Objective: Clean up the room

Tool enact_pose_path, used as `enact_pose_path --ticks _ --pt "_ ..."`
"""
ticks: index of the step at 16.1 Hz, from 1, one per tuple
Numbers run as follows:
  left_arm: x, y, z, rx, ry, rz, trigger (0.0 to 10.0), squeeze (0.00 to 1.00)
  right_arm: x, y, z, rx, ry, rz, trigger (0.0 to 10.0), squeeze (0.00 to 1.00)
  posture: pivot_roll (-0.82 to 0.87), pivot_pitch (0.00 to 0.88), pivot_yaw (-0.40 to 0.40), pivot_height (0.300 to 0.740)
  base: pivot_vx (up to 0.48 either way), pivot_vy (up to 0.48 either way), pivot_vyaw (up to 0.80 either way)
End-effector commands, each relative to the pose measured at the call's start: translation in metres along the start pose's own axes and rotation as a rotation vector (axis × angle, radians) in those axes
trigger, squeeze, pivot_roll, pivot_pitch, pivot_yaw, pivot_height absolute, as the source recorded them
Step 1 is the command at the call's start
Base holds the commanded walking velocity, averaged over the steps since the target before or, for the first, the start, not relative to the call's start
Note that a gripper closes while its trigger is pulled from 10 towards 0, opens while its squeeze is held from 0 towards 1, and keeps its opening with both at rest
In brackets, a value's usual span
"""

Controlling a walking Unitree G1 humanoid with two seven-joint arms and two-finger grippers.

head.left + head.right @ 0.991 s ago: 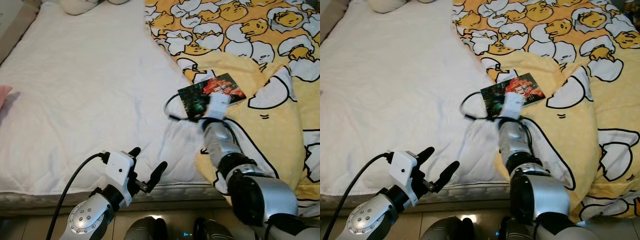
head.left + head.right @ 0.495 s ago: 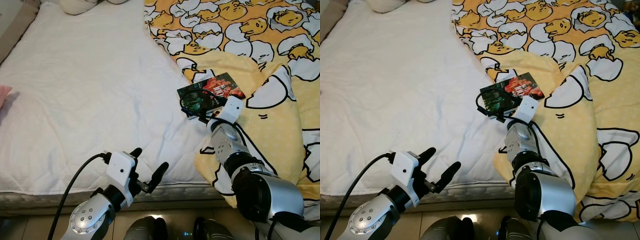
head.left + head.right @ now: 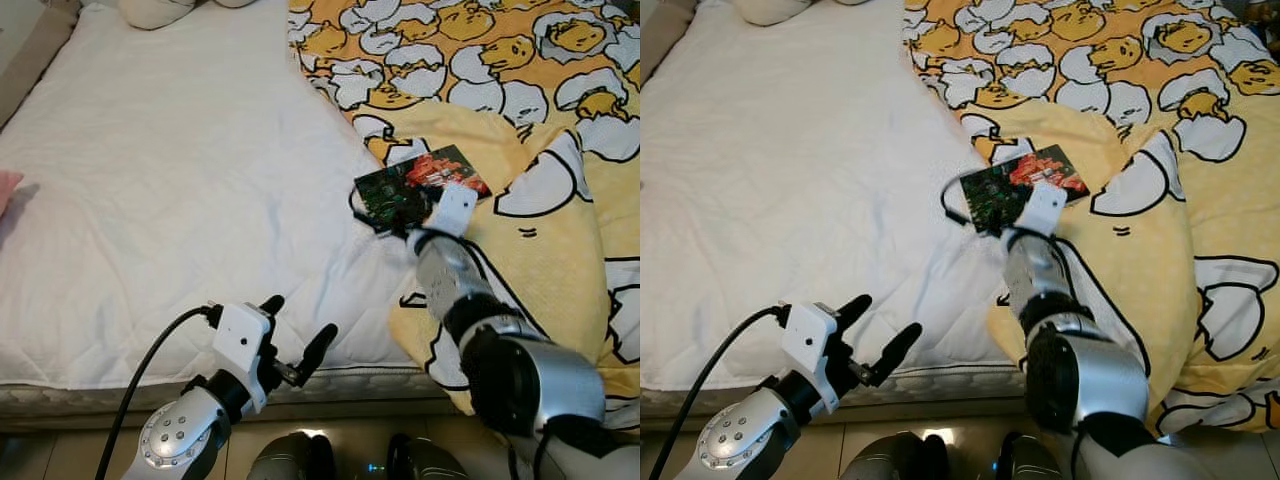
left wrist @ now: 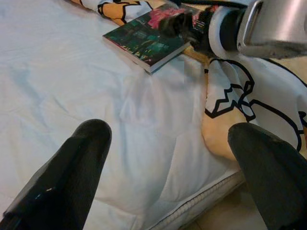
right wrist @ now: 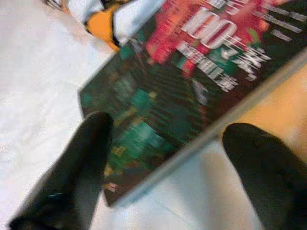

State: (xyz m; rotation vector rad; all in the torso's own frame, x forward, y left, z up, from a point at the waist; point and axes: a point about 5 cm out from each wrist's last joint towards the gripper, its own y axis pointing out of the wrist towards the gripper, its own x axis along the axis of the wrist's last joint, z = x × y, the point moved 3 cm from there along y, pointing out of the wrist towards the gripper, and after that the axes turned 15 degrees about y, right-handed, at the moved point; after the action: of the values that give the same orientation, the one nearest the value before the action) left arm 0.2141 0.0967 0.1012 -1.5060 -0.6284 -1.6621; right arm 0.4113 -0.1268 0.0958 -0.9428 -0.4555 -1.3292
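Bed [image 3: 150, 200]: a wide mattress under a white quilted sheet, its near edge running across the foot of the head views. A yellow duvet printed with white-and-yellow egg-chick cartoons [image 3: 520, 110] covers the robot's right part of the bed and is folded back on itself near the front.

Item of interest: a thin rectangular book with a dark green and red cover [image 3: 415, 185]. It lies flat at the duvet's inner edge, two corners on the white sheet, the rest on the yellow fabric. White lettering reading "100" is legible on the red part in the right wrist view [image 5: 211, 33].

Right tool [image 5: 177, 158]: the silver right arm is stretched forward over the duvet fold, its white wrist housing just beside the book's near edge. The two black fingers [image 5: 81, 167] stand apart, one to either side of the book's near corner, and are not clamped on it. Whether they touch the cover cannot be told.

Left tool [image 3: 297, 335]: held low in front of the mattress edge, well apart from the book, fingers spread and holding nothing. A black cable [image 3: 150, 370] loops from its white housing.

Other: a cream-coloured soft object [image 3: 155, 10] at the bed's far end; a pink item [image 3: 8, 188] at the far left edge, too cropped to identify.
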Motion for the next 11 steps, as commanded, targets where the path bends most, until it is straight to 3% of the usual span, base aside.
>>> enact_pose_path --ticks 1,2,3,4,7,9,11 --pt "-0.007 -0.003 0.001 0.004 -0.004 0.028 10.0 0.0 -0.012 -0.001 0.002 -0.007 0.048 0.05 0.0 0.0 0.12 0.156 0.145 0.74 0.0 0.0 0.0" --pt "-0.007 -0.003 0.001 0.005 -0.002 0.029 10.0 0.0 -0.015 -0.002 0.002 -0.008 0.052 0.066 0.0 0.0 0.14 0.149 0.142 0.74 0.0 0.0 0.0" --pt "-0.007 -0.004 0.001 0.006 0.0 0.029 10.0 0.0 -0.019 -0.002 0.002 -0.013 0.053 0.08 4.1 0.0 0.14 0.147 0.14 0.74 0.0 0.0 0.0" --pt "-0.007 -0.005 0.001 0.007 0.001 0.03 10.0 0.0 -0.02 -0.002 0.001 -0.017 0.054 0.088 10.0 0.0 0.14 0.147 0.14 0.74 0.0 0.0 0.0" --pt "-0.007 -0.007 0.0 0.009 0.004 0.034 10.0 0.0 -0.023 -0.003 -0.005 -0.047 0.065 0.097 10.0 0.0 0.15 0.155 0.14 0.74 0.0 0.0 0.0" --pt "-0.006 -0.01 0.0 0.01 0.005 0.038 10.0 0.0 -0.02 -0.003 -0.004 -0.041 -0.067 0.085 10.0 0.0 0.15 0.163 0.142 0.74 0.0 0.0 0.0" --pt "-0.007 -0.011 -0.001 0.009 0.003 0.041 10.0 0.0 -0.017 -0.002 -0.006 -0.054 -0.073 0.067 10.0 0.0 0.15 0.167 0.143 0.74 0.0 0.0 0.0"
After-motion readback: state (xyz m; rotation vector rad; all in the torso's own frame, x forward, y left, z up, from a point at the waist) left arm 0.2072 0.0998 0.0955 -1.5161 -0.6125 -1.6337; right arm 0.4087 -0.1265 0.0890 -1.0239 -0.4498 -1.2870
